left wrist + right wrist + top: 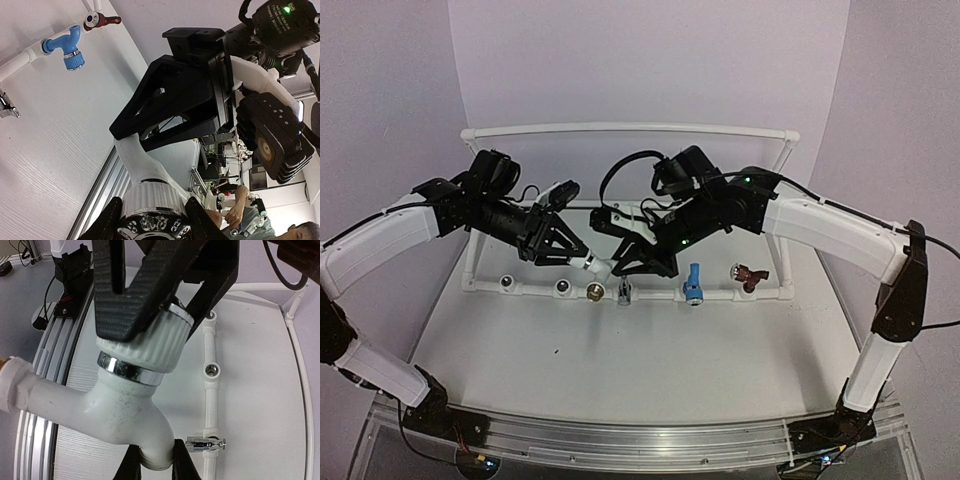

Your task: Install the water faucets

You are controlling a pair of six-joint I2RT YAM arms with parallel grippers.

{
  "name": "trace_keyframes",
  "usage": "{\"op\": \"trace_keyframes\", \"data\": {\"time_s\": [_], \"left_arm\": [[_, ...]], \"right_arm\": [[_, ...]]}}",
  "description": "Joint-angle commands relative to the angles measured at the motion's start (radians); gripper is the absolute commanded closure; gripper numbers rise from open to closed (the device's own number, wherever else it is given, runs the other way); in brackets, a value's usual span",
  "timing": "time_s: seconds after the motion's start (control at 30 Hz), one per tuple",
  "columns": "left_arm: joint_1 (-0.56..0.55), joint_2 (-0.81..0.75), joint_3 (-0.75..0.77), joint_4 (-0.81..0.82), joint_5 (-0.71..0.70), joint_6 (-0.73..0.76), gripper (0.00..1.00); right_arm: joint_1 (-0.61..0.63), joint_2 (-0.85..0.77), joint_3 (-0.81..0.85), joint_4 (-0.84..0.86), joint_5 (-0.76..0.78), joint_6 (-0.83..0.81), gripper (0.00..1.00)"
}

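The white plastic faucet (597, 266) hangs between the left gripper (580, 257) and right gripper (617, 268), above the white PVC pipe frame (630, 129), whose front rail carries, left to right, the chrome metal faucet (625, 291), light blue plastic faucet (693, 283) and reddish-brown faucet (750, 275).

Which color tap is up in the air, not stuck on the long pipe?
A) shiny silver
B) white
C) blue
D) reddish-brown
B: the white faucet is lifted above the table, while the blue faucet, the reddish-brown faucet and the chrome faucet all sit on the PVC pipe.
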Motion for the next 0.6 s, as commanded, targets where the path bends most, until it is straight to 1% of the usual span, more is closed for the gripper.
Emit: {"op": "trace_keyframes", "data": {"time_s": [0.0,0.1,0.13,0.17,0.2,0.23,0.27,0.3,0.33,0.37,0.4,0.5,0.57], "left_arm": [[-0.009,0.013,0.008,0.023,0.006,0.013,0.63],[-0.011,0.016,0.009,0.028,0.008,0.013,0.69],[-0.011,0.016,0.010,0.033,0.008,0.010,0.72],[-0.011,0.014,0.009,0.040,0.010,0.004,0.76],[-0.011,0.013,0.010,0.049,0.012,-0.002,0.79],[-0.011,0.011,0.010,0.059,0.010,-0.010,0.83],[-0.011,0.009,0.009,0.070,0.001,-0.020,0.86],[-0.011,0.003,0.010,0.077,-0.018,-0.028,0.89],[-0.010,-0.003,0.011,0.082,-0.051,-0.037,0.93],[-0.009,-0.011,0.013,0.086,-0.090,-0.050,0.97],[-0.009,-0.019,0.013,0.091,-0.123,-0.063,0.99],[-0.008,-0.038,0.023,0.128,-0.232,-0.141,1.00],[-0.008,-0.047,0.048,0.129,-0.370,-0.208,0.99]], "right_arm": [[0.005,0.004,0.038,0.008,0.013,0.000,0.94],[0.004,0.006,0.039,0.009,0.027,0.005,0.94],[0.005,0.006,0.040,0.011,0.040,0.013,0.90],[0.005,0.008,0.044,0.012,0.050,0.026,0.83],[0.003,0.009,0.050,0.010,0.056,0.037,0.73],[0.003,0.007,0.055,0.010,0.065,0.048,0.43],[0.004,0.000,0.055,0.011,0.082,0.056,0.24],[0.004,-0.009,0.055,0.013,0.106,0.059,0.10],[0.003,-0.020,0.055,0.015,0.139,0.061,0.03],[0.002,-0.031,0.055,0.018,0.177,0.063,0.02],[-0.001,-0.044,0.054,0.020,0.213,0.066,0.02],[-0.006,-0.088,0.033,0.022,0.299,0.069,0.02],[-0.005,-0.116,0.006,0.022,0.354,0.072,0.02]]}}
